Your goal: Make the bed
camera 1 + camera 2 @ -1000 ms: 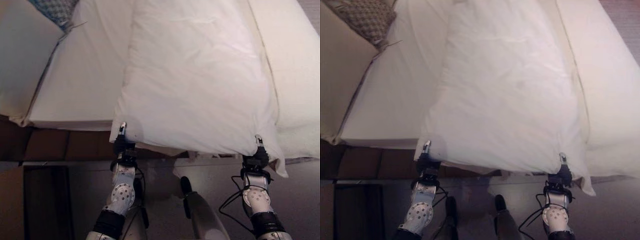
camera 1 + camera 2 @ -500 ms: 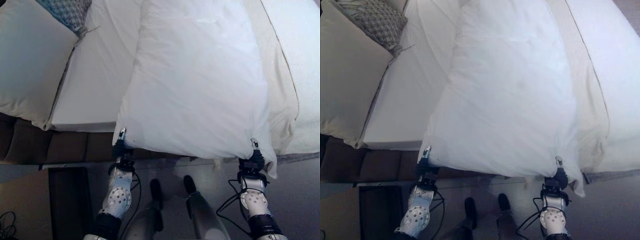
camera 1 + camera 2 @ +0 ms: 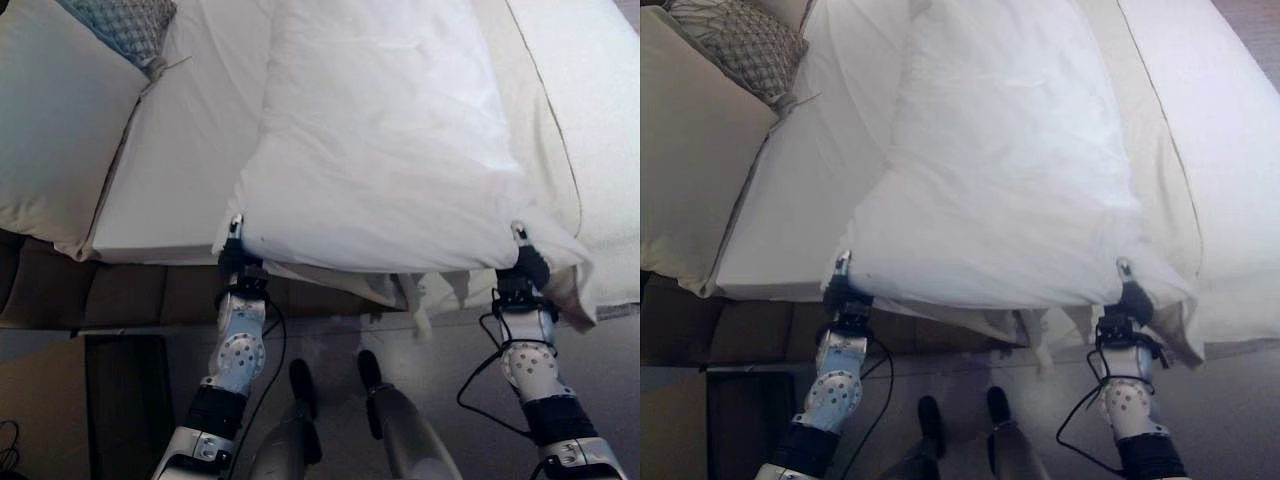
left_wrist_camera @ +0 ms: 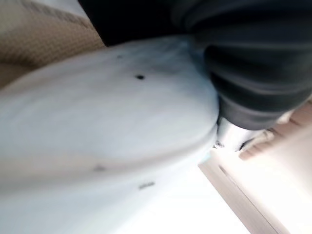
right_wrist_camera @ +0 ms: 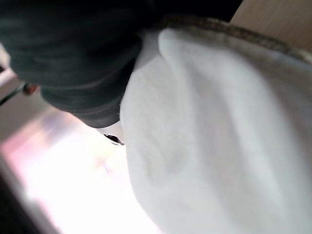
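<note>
Fingers of your left hand and right hand grip the near hem of the white duvet. Both arms reach straight up to the mattress's near edge, one at each corner of the duvet, which lies across the bed. A cream pillow rests toward the left corner, part cut off, with a patterned cushion just beyond it.
</note>
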### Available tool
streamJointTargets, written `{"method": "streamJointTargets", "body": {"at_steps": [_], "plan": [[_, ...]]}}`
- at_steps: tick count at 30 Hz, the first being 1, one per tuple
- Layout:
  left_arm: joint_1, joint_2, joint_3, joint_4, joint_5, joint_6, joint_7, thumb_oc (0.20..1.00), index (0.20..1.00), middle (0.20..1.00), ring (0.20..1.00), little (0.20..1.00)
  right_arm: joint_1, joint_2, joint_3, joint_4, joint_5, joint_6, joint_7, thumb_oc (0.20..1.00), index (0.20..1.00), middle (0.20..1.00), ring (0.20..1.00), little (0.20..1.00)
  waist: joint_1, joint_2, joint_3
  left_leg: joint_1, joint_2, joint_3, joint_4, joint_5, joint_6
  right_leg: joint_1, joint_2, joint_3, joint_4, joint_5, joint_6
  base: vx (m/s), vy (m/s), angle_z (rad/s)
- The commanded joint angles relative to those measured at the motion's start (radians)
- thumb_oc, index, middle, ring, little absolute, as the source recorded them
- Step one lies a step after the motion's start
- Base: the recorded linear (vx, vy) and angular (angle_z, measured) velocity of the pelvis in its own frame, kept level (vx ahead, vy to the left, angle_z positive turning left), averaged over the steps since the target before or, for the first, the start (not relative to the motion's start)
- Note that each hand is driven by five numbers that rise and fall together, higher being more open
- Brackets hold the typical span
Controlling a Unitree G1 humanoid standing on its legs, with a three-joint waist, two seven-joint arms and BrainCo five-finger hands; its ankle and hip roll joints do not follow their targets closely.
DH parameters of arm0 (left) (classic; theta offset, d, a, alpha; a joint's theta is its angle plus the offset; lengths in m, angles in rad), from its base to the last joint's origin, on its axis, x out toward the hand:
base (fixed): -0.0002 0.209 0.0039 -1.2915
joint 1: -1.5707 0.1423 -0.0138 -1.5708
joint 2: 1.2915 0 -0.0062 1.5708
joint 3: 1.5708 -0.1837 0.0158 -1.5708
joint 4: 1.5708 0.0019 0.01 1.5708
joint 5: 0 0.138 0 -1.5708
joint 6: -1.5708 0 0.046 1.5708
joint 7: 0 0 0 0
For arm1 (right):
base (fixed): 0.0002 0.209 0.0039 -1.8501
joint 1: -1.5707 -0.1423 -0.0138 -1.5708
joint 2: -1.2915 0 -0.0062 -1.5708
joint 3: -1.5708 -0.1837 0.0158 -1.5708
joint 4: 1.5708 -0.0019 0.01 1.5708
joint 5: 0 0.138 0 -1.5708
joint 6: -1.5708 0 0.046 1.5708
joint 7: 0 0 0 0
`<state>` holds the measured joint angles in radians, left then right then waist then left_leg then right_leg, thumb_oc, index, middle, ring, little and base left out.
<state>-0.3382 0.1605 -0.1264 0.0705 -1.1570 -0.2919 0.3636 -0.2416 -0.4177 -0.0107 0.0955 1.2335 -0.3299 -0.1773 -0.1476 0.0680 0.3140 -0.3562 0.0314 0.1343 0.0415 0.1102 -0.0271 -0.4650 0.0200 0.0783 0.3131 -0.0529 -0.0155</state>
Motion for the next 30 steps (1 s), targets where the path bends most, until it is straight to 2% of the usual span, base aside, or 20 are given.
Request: {"method": "streamJointTargets", "body": {"at_steps": [1,6,10,14,16,17,19,20,21,22,24,27,29,30], "plan": [[-0.013,0.089,0.08,-0.104,0.061,-0.094,-0.075,0.2,0.2,0.2,0.2,0.2,0.01,0.006,-0.032,-0.082,-0.053,-0.053,0.041,0.2,0.2,0.2,0.2,0.2,0.015,-0.043,-0.075,0.031,-0.035,0.012,0.017,-0.067,-0.015,0.054,-0.033,0.048,-0.175,0.095,0.134,0.0,0.0,0.0],[0.149,0.061,0.124,-0.123,0.07,-0.078,-0.11,0.2,0.2,0.2,0.2,0.2,0.161,0.064,-0.071,-0.114,-0.056,-0.014,0.135,0.2,0.2,0.2,0.2,0.2,0.023,-0.051,-0.061,0.023,-0.039,0.013,0.009,-0.06,-0.011,0.05,-0.04,0.053,-0.193,0.108,0.135,0.0,0.0,0.0],[0.265,0.025,0.158,-0.049,0.074,-0.07,-0.088,0.2,0.2,0.2,0.2,0.2,0.226,0.1,-0.108,0.044,-0.048,0.014,0.193,0.2,0.2,0.2,0.2,0.2,0.029,-0.048,-0.043,0.011,-0.04,0.011,0.009,-0.056,-0.009,0.045,-0.047,0.048,-0.203,0.118,0.137,0.0,0.0,0.0],[0.311,-0.036,0.207,0.139,0.039,-0.08,-0.048,0.2,0.2,0.2,0.2,0.2,0.247,0.141,-0.113,0.283,-0.037,0.039,0.198,0.2,0.2,0.2,0.2,0.2,0.035,-0.051,-0.024,0.012,-0.038,0.015,0.01,-0.06,-0.007,0.049,-0.053,0.045,-0.21,0.121,0.14,0.0,0.0,0.0],[0.316,-0.042,0.222,0.253,0.077,-0.06,-0.058,0.2,0.2,0.2,0.2,0.2,0.243,0.162,-0.125,0.413,-0.037,0.048,0.211,0.2,0.2,0.2,0.2,0.2,0.041,-0.053,-0.021,0.005,-0.037,0.02,0.009,-0.059,-0.007,0.043,-0.056,0.044,-0.217,0.128,0.143,0.0,0.0,0.0],[0.306,-0.064,0.248,0.335,0.044,-0.064,-0.062,0.2,0.2,0.2,0.2,0.2,0.236,0.164,-0.121,0.475,-0.046,0.051,0.214,0.2,0.2,0.2,0.2,0.2,0.043,-0.054,-0.019,0.006,-0.037,0.022,0.01,-0.06,-0.007,0.044,-0.057,0.044,-0.218,0.128,0.143,0.0,0.0,0.0],[0.301,-0.073,0.256,0.386,0.043,-0.066,-0.066,0.2,0.2,0.2,0.2,0.2,0.234,0.17,-0.112,0.524,-0.054,0.067,0.228,0.2,0.2,0.2,0.2,0.2,0.044,-0.055,-0.019,0.004,-0.036,0.022,0.01,-0.06,-0.007,0.042,-0.058,0.044,-0.219,0.129,0.143,0.01,0.005,-0.02],[0.282,-0.087,0.298,0.516,0.058,-0.07,-0.06,0.2,0.2,0.2,0.2,0.2,0.228,0.174,-0.11,0.63,-0.08,0.072,0.235,0.2,0.2,0.2,0.2,0.2,0.048,-0.054,-0.019,0.006,-0.036,0.024,0.009,-0.061,-0.008,0.046,-0.061,0.043,-0.223,0.129,0.143,0.0,0.0,0.0],[0.275,-0.096,0.306,0.556,0.056,-0.075,-0.052,0.2,0.2,0.2,0.2,0.2,0.224,0.18,-0.105,0.661,-0.082,0.082,0.242,0.2,0.2,0.2,0.2,0.2,0.049,-0.055,-0.02,0.006,-0.035,0.026,0.009,-0.061,-0.009,0.046,-0.062,0.041,-0.223,0.129,0.144,0.04,0.02,0.01],[0.26,-0.095,0.326,0.668,0.101,-0.074,-0.037,0.2,0.2,0.2,0.2,0.2,0.218,0.182,-0.096,0.747,-0.103,0.092,0.246,0.2,0.2,0.2,0.2,0.2,0.05,-0.053,-0.019,0.013,-0.034,0.024,0.009,-0.066,-0.01,0.054,-0.065,0.039,-0.225,0.125,0.145,0.0,0.0,0.0],[0.245,-0.102,0.349,0.734,0.09,-0.083,-0.019,0.2,0.2,0.2,0.2,0.2,0.205,0.182,-0.077,0.829,-0.146,0.118,0.244,0.2,0.2,0.2,0.2,0.2,0.052,-0.053,-0.02,0.017,-0.032,0.026,0.007,-0.067,-0.011,0.057,-0.066,0.038,-0.227,0.125,0.144,0.02,0.008,0.0],[0.242,-0.102,0.351,0.736,0.089,-0.083,-0.021,0.2,0.2,0.2,0.2,0.2,0.201,0.182,-0.077,0.832,-0.146,0.118,0.246,0.2,0.2,0.2,0.2,0.2,0.053,-0.054,-0.021,0.012,-0.032,0.027,0.006,-0.064,-0.011,0.053,-0.066,0.04,-0.228,0.129,0.143,0.0,0.0,0.0],[0.229,-0.104,0.376,0.875,0.117,-0.06,-0.028,0.2,0.2,0.2,0.2,0.2,0.179,0.188,-0.064,0.945,-0.184,0.145,0.244,0.2,0.2,0.2,0.2,0.2,0.058,-0.051,-0.026,0.015,-0.031,0.025,0.006,-0.065,-0.013,0.059,-0.07,0.032,-0.23,0.126,0.143,0.0,0.0,0.0],[0.226,-0.103,0.378,0.878,0.116,-0.061,-0.031,0.2,0.2,0.2,0.2,0.2,0.177,0.188,-0.064,0.947,-0.184,0.145,0.246,0.2,0.2,0.2,0.2,0.2,0.057,-0.051,-0.025,0.015,-0.031,0.024,0.006,-0.065,-0.013,0.059,-0.07,0.031,-0.23,0.126,0.143,0.0,0.0,0.0]]}}
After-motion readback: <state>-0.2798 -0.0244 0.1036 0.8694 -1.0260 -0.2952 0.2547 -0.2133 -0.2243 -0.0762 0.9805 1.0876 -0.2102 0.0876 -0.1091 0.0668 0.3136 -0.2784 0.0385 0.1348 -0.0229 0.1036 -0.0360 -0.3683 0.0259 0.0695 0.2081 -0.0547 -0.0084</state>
